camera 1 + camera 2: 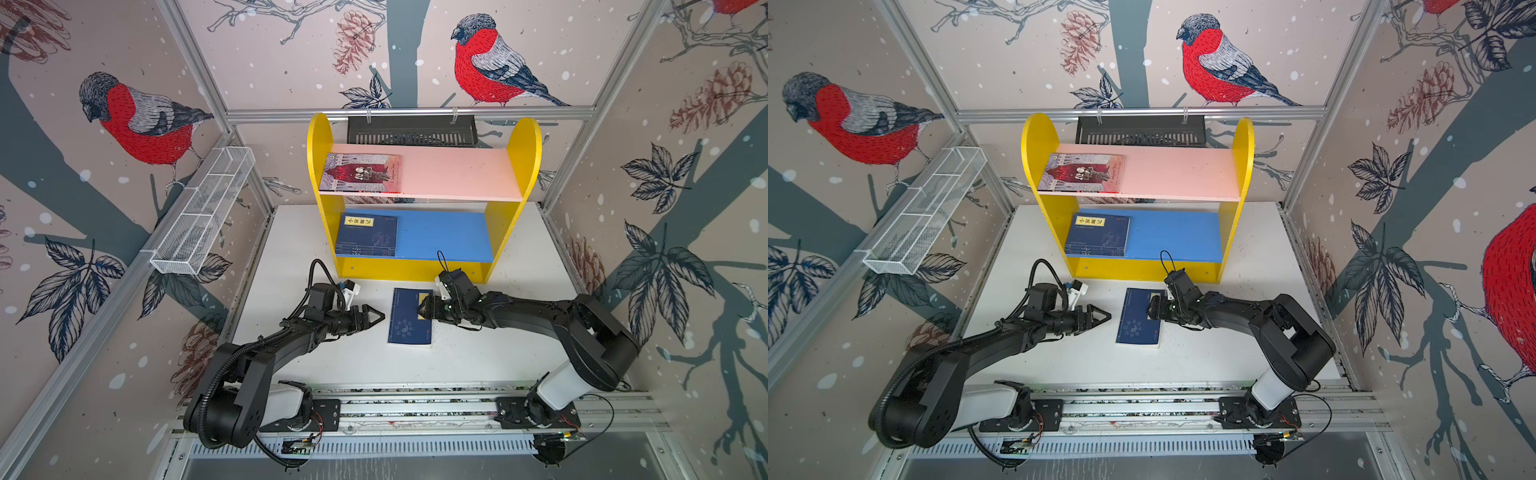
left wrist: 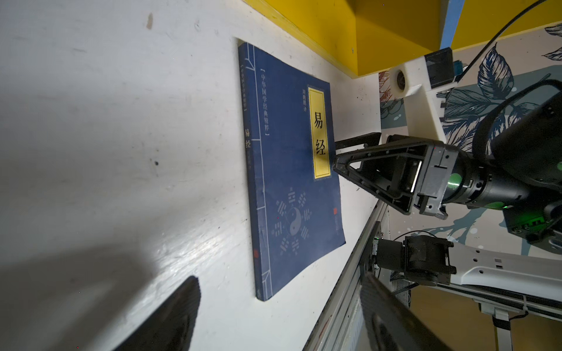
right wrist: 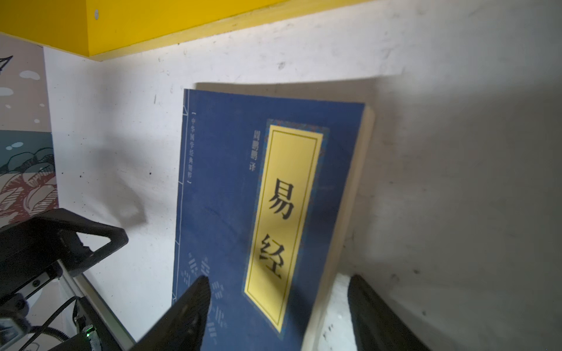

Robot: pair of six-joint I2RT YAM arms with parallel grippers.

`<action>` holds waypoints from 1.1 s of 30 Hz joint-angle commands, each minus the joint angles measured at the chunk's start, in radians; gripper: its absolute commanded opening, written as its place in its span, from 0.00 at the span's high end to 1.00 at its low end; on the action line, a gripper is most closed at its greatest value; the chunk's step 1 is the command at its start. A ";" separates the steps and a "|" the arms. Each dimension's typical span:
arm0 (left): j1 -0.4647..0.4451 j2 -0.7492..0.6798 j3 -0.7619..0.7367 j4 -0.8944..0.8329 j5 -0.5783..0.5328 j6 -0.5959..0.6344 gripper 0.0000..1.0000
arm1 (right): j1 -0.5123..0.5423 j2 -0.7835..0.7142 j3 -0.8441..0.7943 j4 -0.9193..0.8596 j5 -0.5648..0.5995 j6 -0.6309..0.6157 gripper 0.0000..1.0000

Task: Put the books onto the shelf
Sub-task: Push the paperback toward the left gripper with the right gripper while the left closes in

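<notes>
Book lies on the desk before the shelf, so right claw straddles its edge, unclenched, probably to pinch it; left claw released too.

Black slotted tray is hanging by two clips from the aluminium crossbar along the back wall. White wire mesh basket is sitting slanted along the left frame rail. Bullfinch-and-pinecone wallpaper is covering all three walls; white tabletop is showing scuffs and dark specks.
</notes>
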 commanded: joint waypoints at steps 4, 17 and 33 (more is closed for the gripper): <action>0.000 0.014 -0.014 0.033 -0.002 -0.013 0.17 | 0.036 -0.002 -0.016 0.091 -0.103 0.034 0.34; -0.007 0.052 -0.018 0.027 -0.020 -0.010 0.16 | 0.050 0.018 -0.073 0.283 -0.172 0.122 0.49; -0.026 0.037 -0.029 0.066 0.018 -0.038 0.17 | 0.051 0.030 -0.054 0.219 -0.124 0.148 0.56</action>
